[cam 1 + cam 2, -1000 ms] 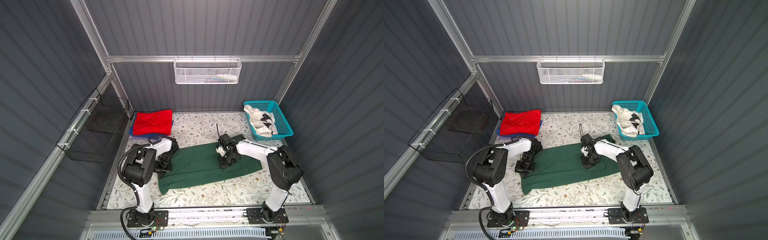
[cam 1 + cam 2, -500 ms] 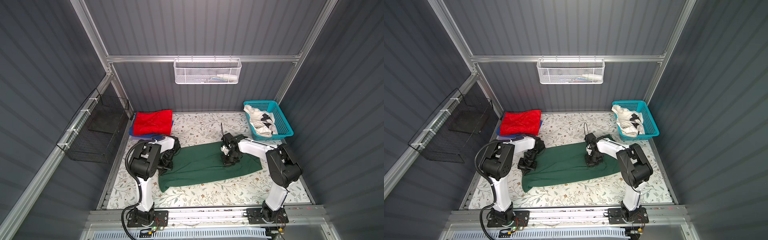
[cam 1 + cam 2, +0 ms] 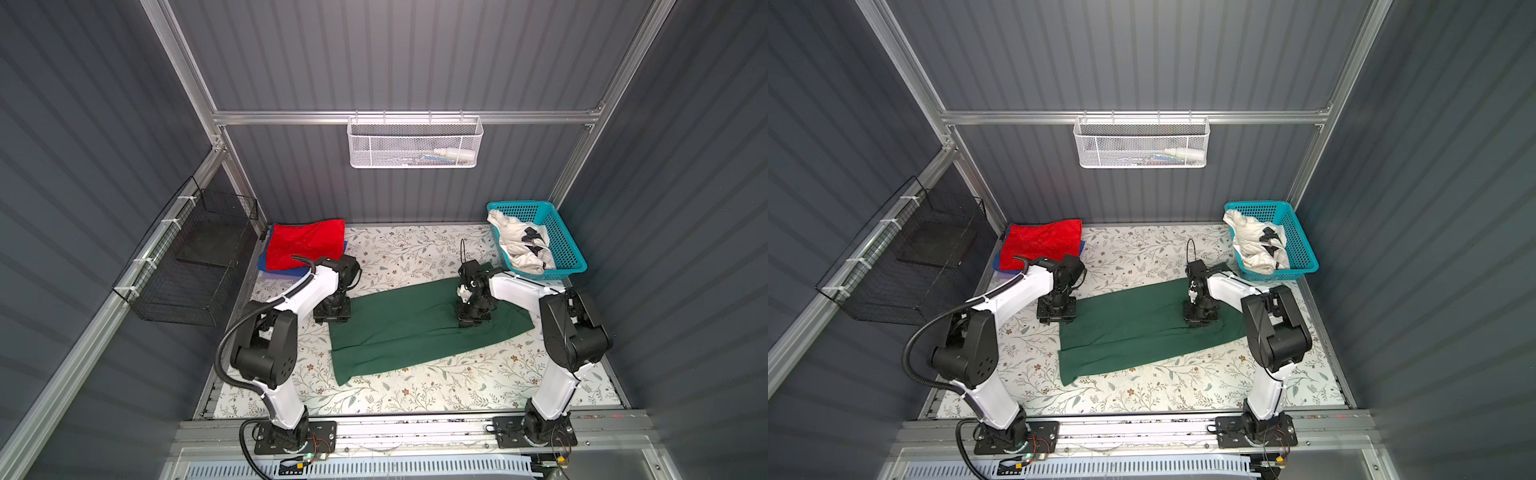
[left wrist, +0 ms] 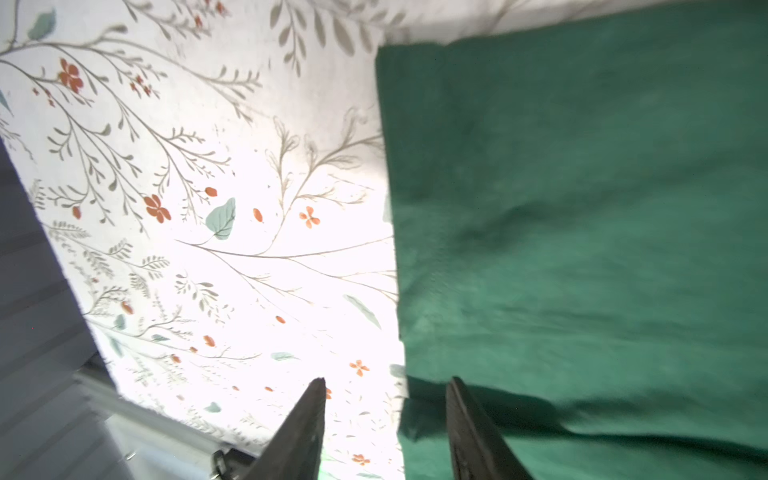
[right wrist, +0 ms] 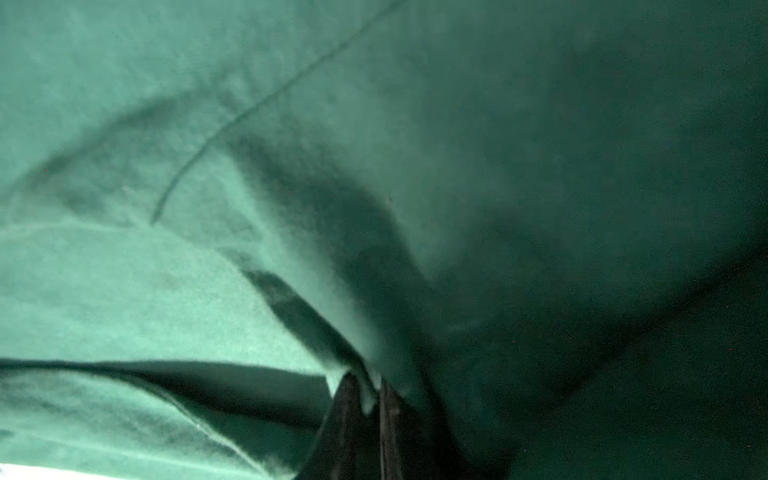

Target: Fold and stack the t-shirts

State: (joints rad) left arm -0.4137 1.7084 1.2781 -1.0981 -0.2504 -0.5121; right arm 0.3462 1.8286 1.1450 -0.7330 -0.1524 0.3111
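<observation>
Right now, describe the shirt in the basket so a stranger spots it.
At the floral table's far right corner stands a turquoise lattice basket. A white t-shirt lies crumpled inside. Unlike the green t-shirt, red t-shirt and blue t-shirt, it has black marks.

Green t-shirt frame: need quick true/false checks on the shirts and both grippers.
1. The left gripper is clamped on the dark green t-shirt. False: its jaws stand open astride the shirt's edge and hold nothing.
2. The right gripper pinches a fold of the dark green t-shirt. True.
3. The red t-shirt lies on the blue t-shirt. True.
4. The white t-shirt lies folded on the red one. False: it sits crumpled in the turquoise basket.
</observation>
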